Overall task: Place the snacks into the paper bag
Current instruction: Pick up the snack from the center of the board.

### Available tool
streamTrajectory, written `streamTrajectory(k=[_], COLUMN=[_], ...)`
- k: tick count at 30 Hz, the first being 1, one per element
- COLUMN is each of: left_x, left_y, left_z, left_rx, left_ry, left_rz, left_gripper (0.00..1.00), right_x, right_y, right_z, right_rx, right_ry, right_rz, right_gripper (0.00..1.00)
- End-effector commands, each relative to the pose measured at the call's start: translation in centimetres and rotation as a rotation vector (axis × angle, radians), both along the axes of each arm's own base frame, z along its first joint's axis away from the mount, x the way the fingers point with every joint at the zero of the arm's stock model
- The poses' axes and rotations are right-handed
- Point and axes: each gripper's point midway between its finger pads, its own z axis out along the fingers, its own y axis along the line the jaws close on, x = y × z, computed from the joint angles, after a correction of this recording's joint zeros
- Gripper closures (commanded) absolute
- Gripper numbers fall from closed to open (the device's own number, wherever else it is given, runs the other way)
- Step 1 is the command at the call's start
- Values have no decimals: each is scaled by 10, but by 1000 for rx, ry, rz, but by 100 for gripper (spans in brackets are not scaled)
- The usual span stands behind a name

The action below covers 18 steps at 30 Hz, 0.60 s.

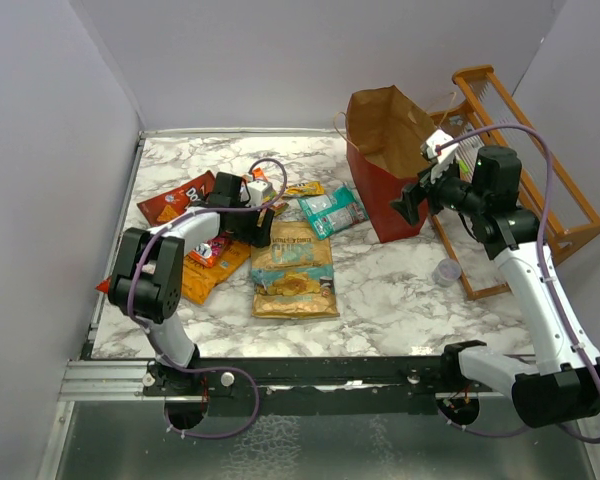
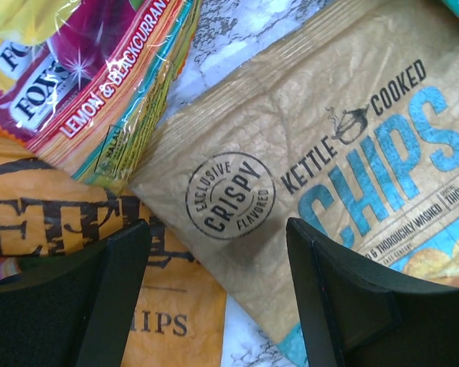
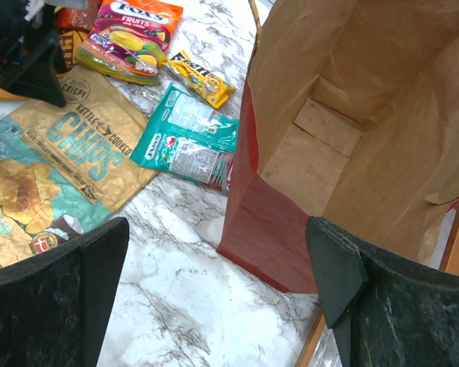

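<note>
A large tan-and-teal chip bag [image 1: 293, 268] lies flat in the middle of the table. My left gripper [image 1: 260, 222] hovers low over its upper left corner [image 2: 237, 252], jaws apart on either side of that corner, not pinching it. An orange chip bag [image 2: 46, 222] and a Fox's candy packet [image 2: 84, 69] lie beside it. The red paper bag [image 1: 385, 205] stands open at the back right, its brown inside [image 3: 344, 138] holding nothing I can see. My right gripper [image 3: 214, 306] hangs open above the bag's near left wall, with nothing between its fingers.
A teal pouch [image 3: 187, 134] and a yellow bar [image 3: 203, 76] lie left of the paper bag. A dark red Doritos bag [image 1: 175, 200] sits at the far left. An orange wooden rack [image 1: 550, 200] stands right of the bag, with a small clear cup [image 1: 447, 271] in front of it.
</note>
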Motion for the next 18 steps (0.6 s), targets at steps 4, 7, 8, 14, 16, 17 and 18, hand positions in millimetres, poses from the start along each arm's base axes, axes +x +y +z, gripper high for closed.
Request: streamTrajectory(k=[4, 7, 8, 14, 16, 17, 18], left_x=[3, 1, 1, 1, 2, 2, 2], left_y=[-8, -12, -13, -14, -15, -15, -16], left_z=[-16, -18, -19, -18, -15, -13, -11], left_rx=[-22, -43, -50, -61, -62, -64, -68], left_ry=[103, 119, 123, 109, 95, 87, 80], left_rz=[23, 21, 22, 9, 0, -9, -16], left_gripper=[30, 35, 37, 57, 66, 71, 76], right_x=[-9, -9, -9, -8, -8, -8, -8], right_y=[2, 2, 2, 1, 1, 1, 1], right_z=[4, 3, 2, -3, -4, -4, -4], right_rx=[19, 18, 18, 14, 12, 12, 12], right_ry=[-11, -12, -11, -7, -6, -7, -8], right_rz=[14, 14, 13, 7, 7, 7, 6], right_gripper=[1, 1, 1, 1, 1, 1, 1])
